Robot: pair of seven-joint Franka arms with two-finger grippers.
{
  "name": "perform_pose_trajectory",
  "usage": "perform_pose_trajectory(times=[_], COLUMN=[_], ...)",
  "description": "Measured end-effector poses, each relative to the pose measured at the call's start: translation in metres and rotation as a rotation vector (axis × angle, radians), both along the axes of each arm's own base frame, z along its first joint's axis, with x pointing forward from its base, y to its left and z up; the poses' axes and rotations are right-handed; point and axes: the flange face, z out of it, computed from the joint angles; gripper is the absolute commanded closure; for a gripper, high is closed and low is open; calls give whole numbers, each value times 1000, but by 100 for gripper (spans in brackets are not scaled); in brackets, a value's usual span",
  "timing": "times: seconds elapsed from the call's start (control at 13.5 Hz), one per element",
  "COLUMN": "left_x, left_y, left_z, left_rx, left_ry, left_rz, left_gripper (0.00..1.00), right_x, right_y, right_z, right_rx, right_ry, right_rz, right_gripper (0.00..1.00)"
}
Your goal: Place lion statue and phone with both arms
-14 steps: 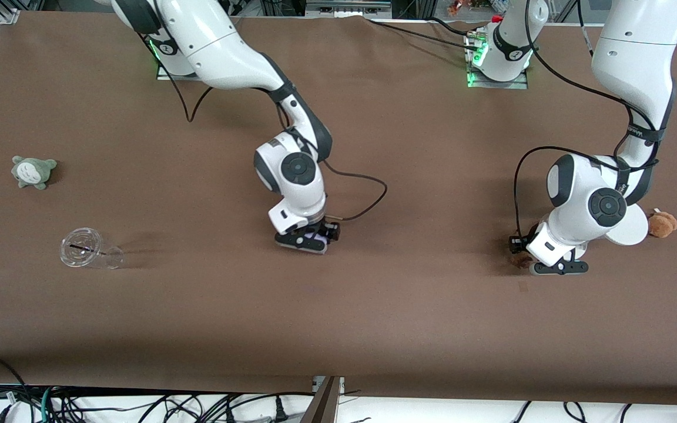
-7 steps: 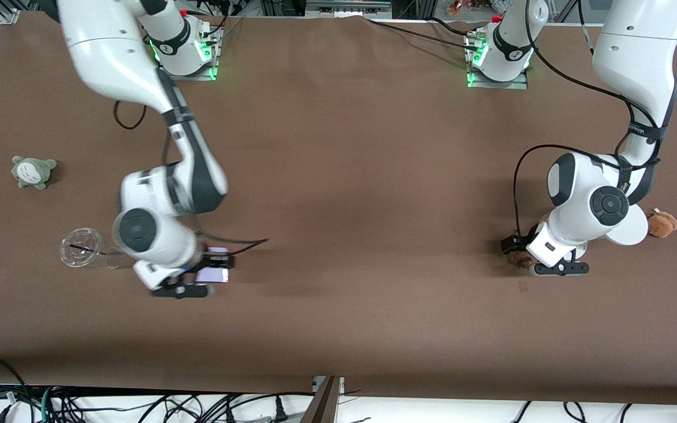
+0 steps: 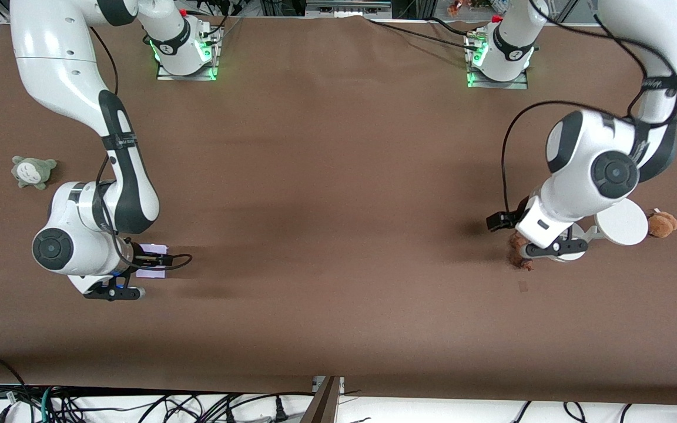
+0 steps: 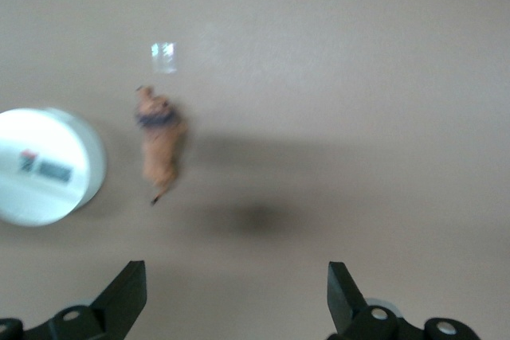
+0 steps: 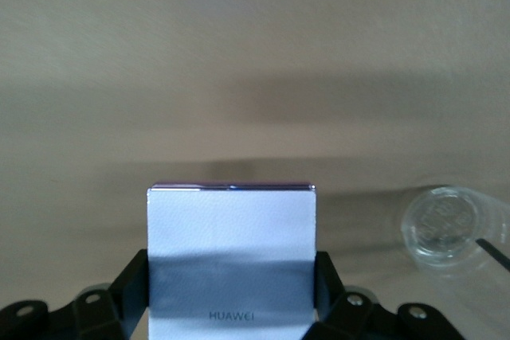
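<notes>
The phone, a pale lavender rectangle, is clamped between the fingers of my right gripper, low over the table at the right arm's end. In the right wrist view the phone fills the space between the jaws of the right gripper. The lion statue, small and orange-brown, lies on the table at the left arm's end. My left gripper hangs above and beside it, open and empty. In the left wrist view the lion lies well ahead of the left gripper.
A clear plastic cup lies near the phone; my right arm hides it in the front view. A white stand with a round disc and a brown plush are beside the lion. A grey-green plush lies toward the right arm's end.
My right arm has swung the phone from the table's middle to the right arm's end, by the cup. My left gripper has risen from beside the lion.
</notes>
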Motion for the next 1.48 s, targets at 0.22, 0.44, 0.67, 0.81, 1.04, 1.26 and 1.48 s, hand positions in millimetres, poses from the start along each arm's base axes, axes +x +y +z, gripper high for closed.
perform_pose_trajectory(times=[0.22, 0.44, 0.67, 0.81, 1.04, 1.26, 1.48], left_x=[-31, -62, -74, -78, -80, -79, -79], left_y=[14, 20, 42, 64, 63, 54, 48], left_z=[80, 134, 156, 164, 168, 169, 170], left_rx=[35, 56, 61, 62, 62, 67, 74], left_ry=[16, 17, 21, 27, 22, 1, -4], left_rz=[13, 14, 4, 14, 8, -12, -24], left_gripper=[0, 0, 0, 0, 0, 0, 0], right_x=[-5, -10, -16, -18, -16, -15, -9], right_y=[-2, -4, -6, -6, -5, -5, 2], right_z=[-9, -24, -37, -42, -48, -49, -37], right_rx=[-4, -6, -9, -10, -12, -13, -16], right_ry=[12, -12, -16, -20, -40, -55, -87], right_rz=[0, -1, -3, -3, -1, 1, 18], right_gripper=[74, 74, 74, 73, 66, 0, 0])
